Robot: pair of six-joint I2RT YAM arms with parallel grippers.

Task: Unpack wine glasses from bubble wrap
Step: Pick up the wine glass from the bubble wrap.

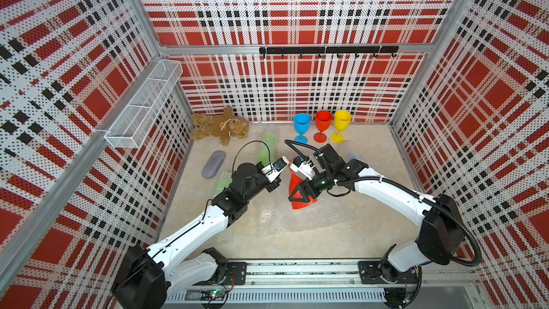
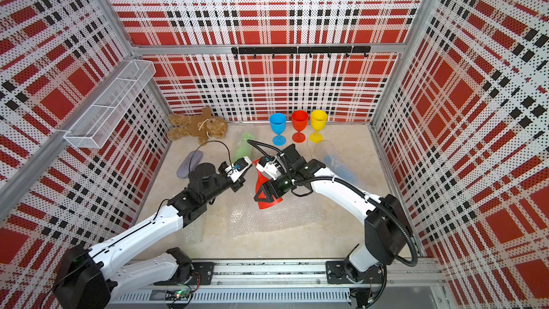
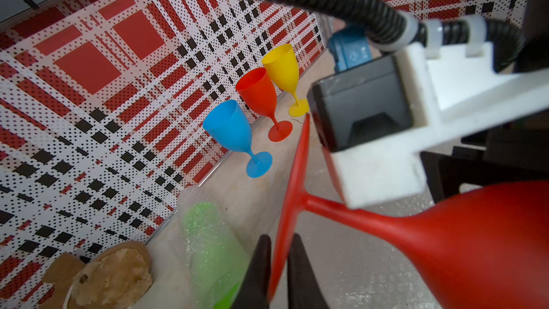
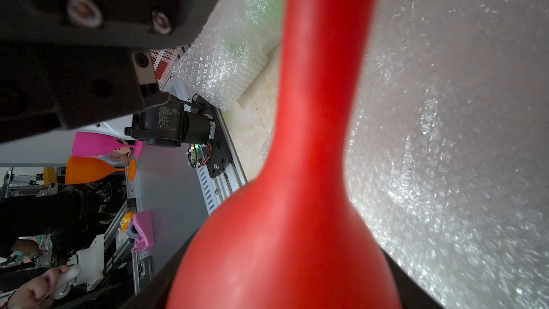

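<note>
Over bubble wrap, red goblet foot-rearward

The red goblet is smooth, semi-matt opaque plastic, the bubble wrap clear, glossy, dimpled film, the bear brown plush cloth, the basket white metal wire mesh, and the surface pale, matt and stone-patterned.

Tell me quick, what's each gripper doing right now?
Left gripper: closed on the foot of the red goblet.
Right gripper: closed around that goblet's bowl.
</note>
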